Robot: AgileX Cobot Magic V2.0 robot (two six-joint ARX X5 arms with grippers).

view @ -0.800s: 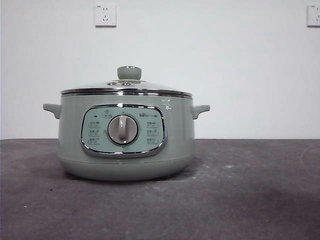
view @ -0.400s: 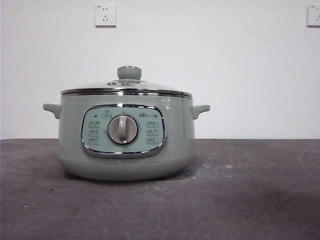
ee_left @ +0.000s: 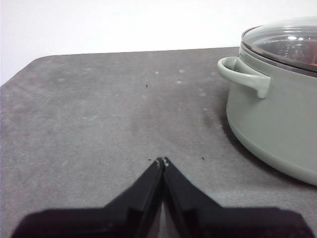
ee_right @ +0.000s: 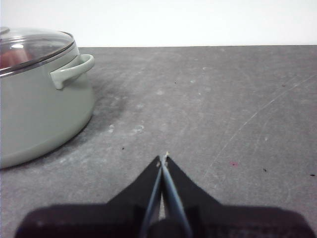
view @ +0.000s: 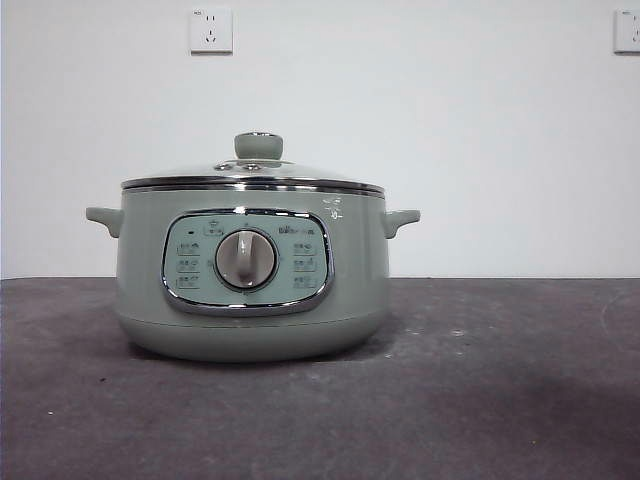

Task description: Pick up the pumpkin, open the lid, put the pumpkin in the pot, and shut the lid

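Your left claw (ee_left: 163, 161) has its two jaws pressed together, tips meeting, holding nothing, low over bare worktop (ee_left: 99, 109) beside the pot (ee_left: 277, 129). Your right claw (ee_right: 163, 157) is the same: two jaws closed tip to tip, empty, over the worktop on the pot's other side. Neither claw touches the pot, and neither shows in the front view.

You have one pot, standing on the worktop left of centre in the front view, its control panel (view: 247, 262) with one round dial (view: 245, 259) facing the camera. It has two side handles; each wrist view shows only the one nearest it, and each cuts the pot off at the picture's edge.

There is one lid (view: 253, 176), seated flat on the pot's rim, with one knob (view: 258, 146) on top. You see only a part of the lid in each wrist view.

The pumpkin is hard to make out. Through the lid's glass you get a reddish-orange patch (ee_right: 15, 57) in the right wrist view, and a fainter one in the left wrist view; its shape cannot be told, and the front view shows nothing of it.

Two wall sockets (view: 211, 30) sit on the white wall behind; the right one is cut off by the picture's edge.
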